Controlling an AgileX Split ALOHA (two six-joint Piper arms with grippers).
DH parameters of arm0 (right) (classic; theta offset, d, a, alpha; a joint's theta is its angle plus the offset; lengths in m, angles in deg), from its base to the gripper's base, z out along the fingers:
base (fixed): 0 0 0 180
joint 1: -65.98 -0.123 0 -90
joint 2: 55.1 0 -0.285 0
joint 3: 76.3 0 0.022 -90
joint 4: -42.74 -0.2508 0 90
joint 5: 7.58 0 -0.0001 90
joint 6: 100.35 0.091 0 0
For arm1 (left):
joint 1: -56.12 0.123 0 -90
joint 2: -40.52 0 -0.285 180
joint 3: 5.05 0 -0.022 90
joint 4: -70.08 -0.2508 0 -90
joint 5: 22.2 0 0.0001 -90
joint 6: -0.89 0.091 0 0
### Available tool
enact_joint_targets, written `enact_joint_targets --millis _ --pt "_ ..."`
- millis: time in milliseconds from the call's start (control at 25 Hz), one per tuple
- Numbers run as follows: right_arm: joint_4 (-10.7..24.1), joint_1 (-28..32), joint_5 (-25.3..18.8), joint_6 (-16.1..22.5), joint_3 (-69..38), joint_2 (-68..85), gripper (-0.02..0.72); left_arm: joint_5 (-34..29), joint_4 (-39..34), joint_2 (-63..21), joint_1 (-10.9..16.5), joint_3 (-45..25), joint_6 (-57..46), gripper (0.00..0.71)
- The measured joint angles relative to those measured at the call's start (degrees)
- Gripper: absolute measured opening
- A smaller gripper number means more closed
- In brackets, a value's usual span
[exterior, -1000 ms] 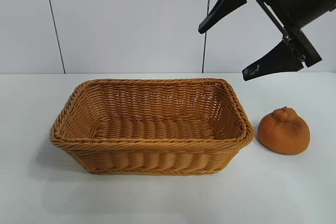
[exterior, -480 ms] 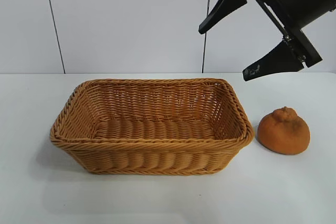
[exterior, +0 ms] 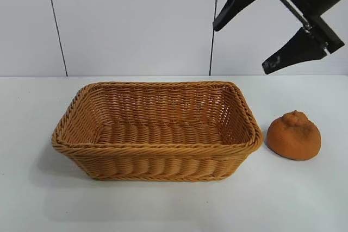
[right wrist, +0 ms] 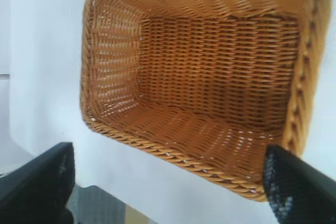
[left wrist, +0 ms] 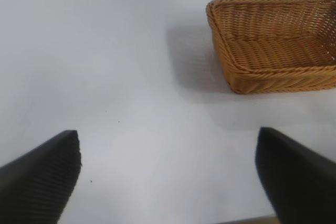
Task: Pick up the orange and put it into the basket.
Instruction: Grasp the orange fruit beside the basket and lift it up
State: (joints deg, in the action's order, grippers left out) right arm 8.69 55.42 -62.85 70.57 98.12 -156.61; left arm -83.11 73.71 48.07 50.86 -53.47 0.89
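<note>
The orange (exterior: 293, 135), dull and bumpy with a knob on top, sits on the white table just right of the basket (exterior: 70, 134), apart from it. The tan wicker basket is empty; it also shows in the left wrist view (left wrist: 226, 51) and the right wrist view (right wrist: 105, 124). My right gripper (exterior: 239, 50) is open and empty, high above the basket's right end and up-left of the orange. My left gripper (left wrist: 168, 177) is open and empty over bare table, out of the exterior view. The orange is out of both wrist views.
The white table (exterior: 163, 205) runs to a pale panelled wall (exterior: 130, 20) behind. In the right wrist view the table's edge (right wrist: 136, 205) lies beside the basket's short side.
My right gripper has moved up and a little to the right. The orange and the basket have not moved.
</note>
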Motion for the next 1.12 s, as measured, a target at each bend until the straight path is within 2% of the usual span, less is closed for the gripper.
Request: enact_joint_targets --millis 120,200,320,400,760,1120 --pt "10.71 0.0 -0.72 6.71 2.48 0.0 0.664 0.0 0.0 0.0 0.0 0.0 0.0 0.644" --pt "17.17 0.0 -1.67 9.88 2.82 0.0 0.664 0.0 0.0 0.0 0.0 0.0 0.0 0.644" --pt "23.39 0.0 -3.19 12.44 2.82 -0.25 0.664 0.0 0.0 0.0 0.0 0.0 0.0 0.644" --pt "25.53 0.0 -3.38 12.93 2.93 -1.02 0.664 0.0 0.0 0.0 0.0 0.0 0.0 0.644" --pt "26.72 4.38 -1.04 13.99 2.99 -9.01 0.664 -0.07 0.0 0.0 0.0 0.0 0.0 0.644" --pt "25.91 5.51 7.14 13.99 3.03 -20.93 0.664 -0.07 0.0 0.0 0.0 0.0 0.0 0.644"
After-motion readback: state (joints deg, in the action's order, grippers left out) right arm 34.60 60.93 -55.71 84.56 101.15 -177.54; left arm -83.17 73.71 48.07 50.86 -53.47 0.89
